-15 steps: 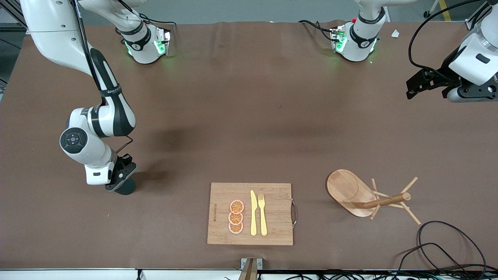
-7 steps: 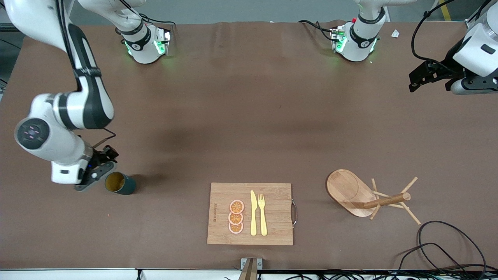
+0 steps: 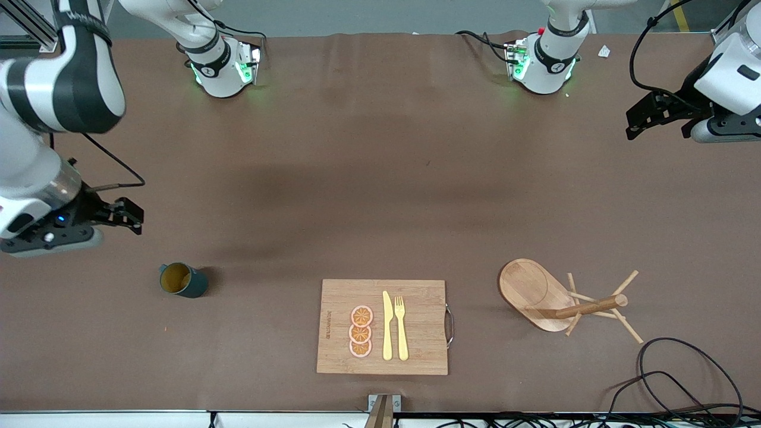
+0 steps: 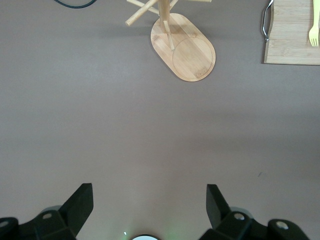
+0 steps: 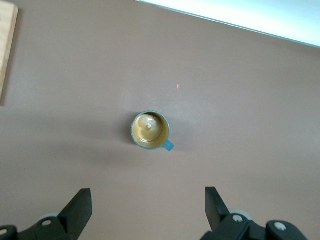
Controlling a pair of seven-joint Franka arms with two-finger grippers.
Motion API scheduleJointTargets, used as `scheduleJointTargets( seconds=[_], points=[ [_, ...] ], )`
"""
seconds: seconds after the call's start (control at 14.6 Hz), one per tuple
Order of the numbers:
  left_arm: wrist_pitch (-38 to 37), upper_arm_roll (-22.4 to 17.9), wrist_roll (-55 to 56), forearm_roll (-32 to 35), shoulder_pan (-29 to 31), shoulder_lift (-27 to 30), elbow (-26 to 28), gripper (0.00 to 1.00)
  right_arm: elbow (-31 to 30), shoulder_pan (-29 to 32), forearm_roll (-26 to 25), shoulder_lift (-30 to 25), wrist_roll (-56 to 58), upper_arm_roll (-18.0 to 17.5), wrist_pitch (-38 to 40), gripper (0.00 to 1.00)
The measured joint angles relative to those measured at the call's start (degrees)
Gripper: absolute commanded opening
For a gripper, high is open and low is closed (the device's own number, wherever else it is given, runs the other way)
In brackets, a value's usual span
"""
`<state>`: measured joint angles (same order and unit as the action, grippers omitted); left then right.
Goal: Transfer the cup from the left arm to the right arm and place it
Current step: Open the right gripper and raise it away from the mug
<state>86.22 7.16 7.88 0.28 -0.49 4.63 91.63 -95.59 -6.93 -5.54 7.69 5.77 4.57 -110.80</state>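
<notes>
The cup [image 3: 182, 280], dark teal with a mustard-yellow inside, stands upright on the brown table toward the right arm's end. In the right wrist view the cup [image 5: 150, 130] shows from above, its handle pointing sideways. My right gripper [image 3: 132, 216] is open and empty, up in the air over bare table beside the cup; its fingers [image 5: 80, 202] stand wide apart. My left gripper [image 3: 639, 122] is open and empty, raised over the table at the left arm's end; its fingers [image 4: 82, 197] stand wide apart.
A wooden cutting board [image 3: 416, 351] with a yellow knife [image 3: 387, 326], fork [image 3: 401, 327] and orange slices [image 3: 360, 331] lies near the front edge. A wooden mug tree [image 3: 565, 300] stands on its oval base beside it. Black cables [image 3: 672, 380] lie at the front corner.
My right gripper let go of the cup, opened, and rose away toward the right arm's end. The cup stays standing on the table. The left arm barely moved.
</notes>
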Motion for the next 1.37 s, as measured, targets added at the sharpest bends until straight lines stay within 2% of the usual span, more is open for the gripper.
scheduleJointTargets(
  seconds=[0.21, 0.41, 0.69, 1.37],
  points=[
    [0.0, 0.0, 0.0, 0.0, 0.0, -0.1, 0.0, 1.0, 1.7, 0.4, 0.3, -3.0, -1.7, 0.2, 2.9, 1.0],
    [0.0, 0.0, -0.9, 0.0, 0.0, -0.5, 0.0, 1.0, 4.8, 2.8, 4.3, -5.3, -3.8, 0.3, 8.0, 1.0],
    [0.1, -0.1, -1.1, 0.0, 0.1, -0.7, -0.2, 1.0, 5.6, 3.7, 5.4, -8.3, -7.9, -0.1, 13.1, 1.0],
    [0.0, -0.2, -1.2, 0.0, 0.1, -1.3, -2.1, 1.0, 5.6, 3.1, 5.5, -9.7, -7.2, -2.1, 18.0, 1.0]
  ],
)
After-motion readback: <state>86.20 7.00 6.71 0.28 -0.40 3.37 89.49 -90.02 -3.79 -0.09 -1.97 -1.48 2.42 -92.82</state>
